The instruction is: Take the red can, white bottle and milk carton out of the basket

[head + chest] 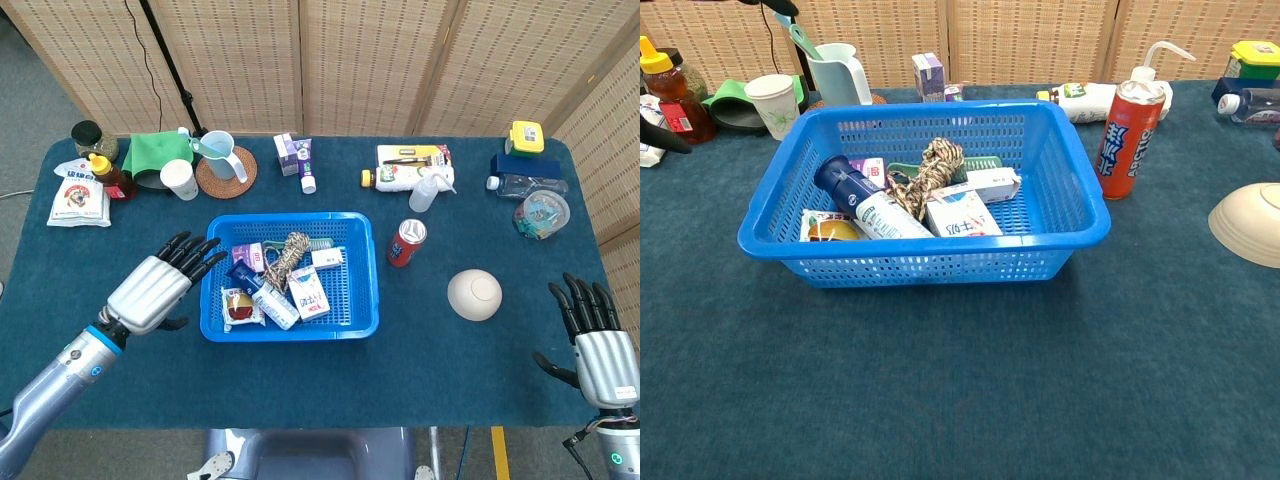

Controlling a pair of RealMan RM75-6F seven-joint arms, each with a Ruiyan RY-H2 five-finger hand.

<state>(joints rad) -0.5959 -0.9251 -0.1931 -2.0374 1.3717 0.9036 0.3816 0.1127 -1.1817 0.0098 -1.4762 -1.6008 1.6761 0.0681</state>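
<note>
The blue basket [290,329] [1080,180] stands mid-table. Inside it lie a white bottle with a dark blue cap [264,296] [868,203] and a white-and-blue milk carton [309,292] [962,213]. A red can [406,243] [1130,125] stands upright on the cloth just right of the basket. My left hand [160,285] hovers at the basket's left wall, fingers spread and holding nothing; its dark fingertips [665,138] show at the chest view's left edge. My right hand [598,345] is open and empty at the table's near right corner.
A coiled rope [289,256], a fruit packet [238,307] and small boxes share the basket. A cream bowl [473,295] sits right of the can. Along the back stand a squeeze bottle [427,190], a pitcher [220,155], a paper cup [180,180] and a honey bottle [110,175].
</note>
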